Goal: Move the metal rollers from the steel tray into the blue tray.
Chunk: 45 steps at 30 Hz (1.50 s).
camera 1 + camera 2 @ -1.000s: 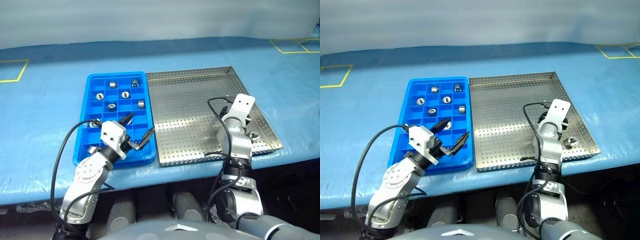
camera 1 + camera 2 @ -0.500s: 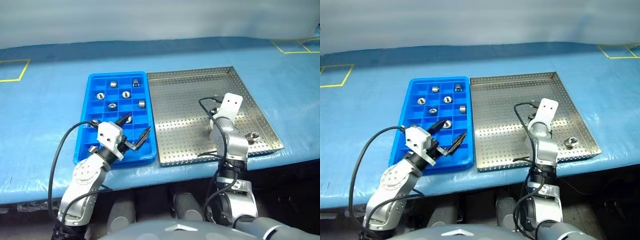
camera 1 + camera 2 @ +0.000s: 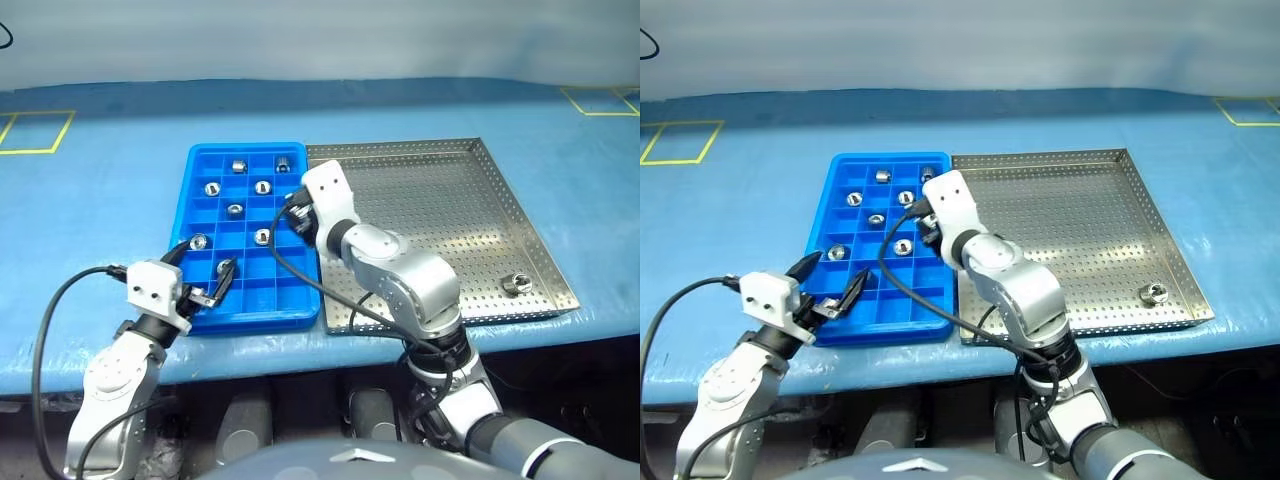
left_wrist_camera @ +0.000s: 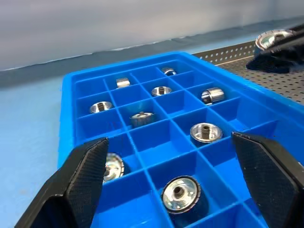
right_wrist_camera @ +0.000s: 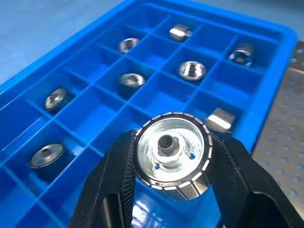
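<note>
Right gripper [image 5: 173, 156] jaws clamp one of the metal rollers [image 5: 173, 154], held over the blue tray [image 3: 205, 305] along its 3 o'clock edge. Left gripper [image 3: 205, 275] jaws spread wide, empty, over the tray's 7 o'clock corner. Several rollers fill its compartments; one roller [image 3: 517, 284] remains at 4 o'clock in the steel tray [image 3: 470, 200].

Metal roller [image 5: 172, 156] between the right gripper's [image 5: 173, 185] matt black fingers [image 5: 116, 183]: bright polished steel, ribbed rim. Blue tray [image 3: 200, 165] beneath: glossy moulded plastic. Steel tray [image 3: 470, 215] beside: satin perforated metal. Table cover [image 3: 100, 215]: slightly creased blue sheet.
</note>
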Each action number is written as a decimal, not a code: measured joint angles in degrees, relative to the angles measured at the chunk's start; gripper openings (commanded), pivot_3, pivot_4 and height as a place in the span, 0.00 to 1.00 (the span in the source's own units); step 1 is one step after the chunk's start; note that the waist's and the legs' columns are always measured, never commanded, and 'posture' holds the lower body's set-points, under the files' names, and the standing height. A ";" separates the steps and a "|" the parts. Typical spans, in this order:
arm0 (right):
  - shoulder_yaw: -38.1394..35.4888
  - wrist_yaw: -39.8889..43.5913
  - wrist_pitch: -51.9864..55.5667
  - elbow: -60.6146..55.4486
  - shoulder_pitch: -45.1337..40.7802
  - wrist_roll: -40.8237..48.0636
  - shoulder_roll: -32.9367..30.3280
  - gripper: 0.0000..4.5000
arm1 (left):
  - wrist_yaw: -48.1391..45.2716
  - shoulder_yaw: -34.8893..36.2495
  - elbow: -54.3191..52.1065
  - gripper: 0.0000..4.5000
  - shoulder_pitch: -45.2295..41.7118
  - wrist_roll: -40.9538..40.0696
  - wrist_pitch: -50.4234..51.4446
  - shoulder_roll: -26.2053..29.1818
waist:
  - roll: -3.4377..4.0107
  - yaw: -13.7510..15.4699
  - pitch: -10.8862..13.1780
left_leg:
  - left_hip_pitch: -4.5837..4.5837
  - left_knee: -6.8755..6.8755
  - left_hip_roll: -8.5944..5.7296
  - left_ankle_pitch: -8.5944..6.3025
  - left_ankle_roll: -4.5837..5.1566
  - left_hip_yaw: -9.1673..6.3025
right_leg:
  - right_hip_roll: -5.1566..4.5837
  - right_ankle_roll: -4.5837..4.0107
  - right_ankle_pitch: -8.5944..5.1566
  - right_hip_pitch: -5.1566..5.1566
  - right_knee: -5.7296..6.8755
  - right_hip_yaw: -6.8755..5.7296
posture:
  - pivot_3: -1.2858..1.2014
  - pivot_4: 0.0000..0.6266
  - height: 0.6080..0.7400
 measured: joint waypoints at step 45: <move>-41.75 -59.09 -35.82 6.08 11.53 -4.48 8.48 0.99 | -4.01 -7.01 2.41 1.00 -8.83 -0.67 0.05 0.22 | -0.11 -4.48 -0.22 | -0.20 -0.01 -0.13 0.01 -0.02 0.25 | 0.17 -0.07 0.17 -0.35 0.11 0.21 | 0.48 0.24 1.00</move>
